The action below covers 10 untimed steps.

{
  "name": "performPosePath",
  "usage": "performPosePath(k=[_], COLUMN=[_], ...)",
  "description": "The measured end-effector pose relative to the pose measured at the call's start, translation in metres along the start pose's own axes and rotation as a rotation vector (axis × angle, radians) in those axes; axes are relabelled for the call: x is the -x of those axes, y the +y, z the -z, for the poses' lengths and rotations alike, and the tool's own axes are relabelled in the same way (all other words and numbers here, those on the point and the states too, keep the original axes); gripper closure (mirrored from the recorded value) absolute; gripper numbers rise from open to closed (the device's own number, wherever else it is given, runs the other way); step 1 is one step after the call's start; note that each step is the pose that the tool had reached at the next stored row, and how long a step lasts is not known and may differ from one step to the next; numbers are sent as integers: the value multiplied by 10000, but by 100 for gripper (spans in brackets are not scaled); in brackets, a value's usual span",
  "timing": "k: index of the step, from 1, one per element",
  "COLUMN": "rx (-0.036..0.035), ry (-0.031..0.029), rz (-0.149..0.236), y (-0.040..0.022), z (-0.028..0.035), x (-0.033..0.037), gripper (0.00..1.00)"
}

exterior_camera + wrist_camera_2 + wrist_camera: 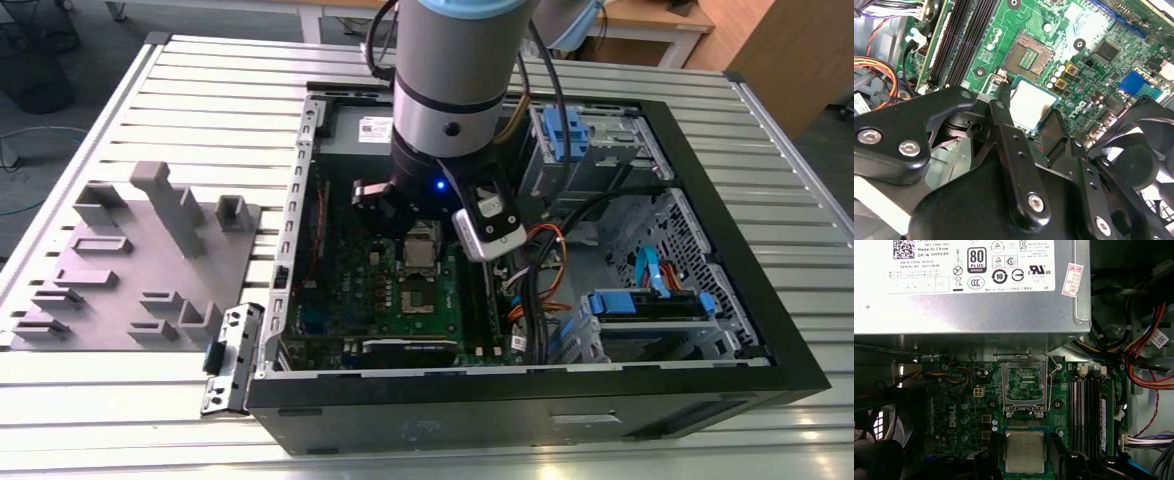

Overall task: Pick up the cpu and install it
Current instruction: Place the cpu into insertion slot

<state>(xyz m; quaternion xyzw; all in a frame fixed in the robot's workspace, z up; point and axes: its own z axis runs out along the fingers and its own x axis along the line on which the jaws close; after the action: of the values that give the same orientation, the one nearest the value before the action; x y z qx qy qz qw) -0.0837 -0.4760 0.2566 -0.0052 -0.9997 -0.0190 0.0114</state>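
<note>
Pincer (1028, 112) tight around the cpu (1031, 101), chip between both fingers (1004, 125), beside the socket (1028, 56).

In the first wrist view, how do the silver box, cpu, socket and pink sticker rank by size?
1. silver box
2. cpu and socket: look alike, and the cpu seems nearer the camera
3. pink sticker

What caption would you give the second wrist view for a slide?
Gripper clasping the cpu over the green motherboard, close beside the metal-framed socket.
</note>
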Motion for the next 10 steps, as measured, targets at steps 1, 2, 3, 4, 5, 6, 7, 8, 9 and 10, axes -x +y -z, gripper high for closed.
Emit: performPosePath(k=[1,2,3,4,5,6,7,8,9,10], rx=[2,1,1,1,1,2,1,0,1,1], ry=[-1,-1,-1,-1,-1,-1,0,0,0,-1], rz=[0,0,0,0,0,0,0,0,0,0], y=[0,0,0,0,0,0,-1,-1,-1,-1], z=[-2,-4,-6,-9,-12,-15,-18,-21,-25,-27], x=[0,0,0,0,1,0,0,1,1,1], gripper=[53,53,53,53,53,53,53,53,53,53])
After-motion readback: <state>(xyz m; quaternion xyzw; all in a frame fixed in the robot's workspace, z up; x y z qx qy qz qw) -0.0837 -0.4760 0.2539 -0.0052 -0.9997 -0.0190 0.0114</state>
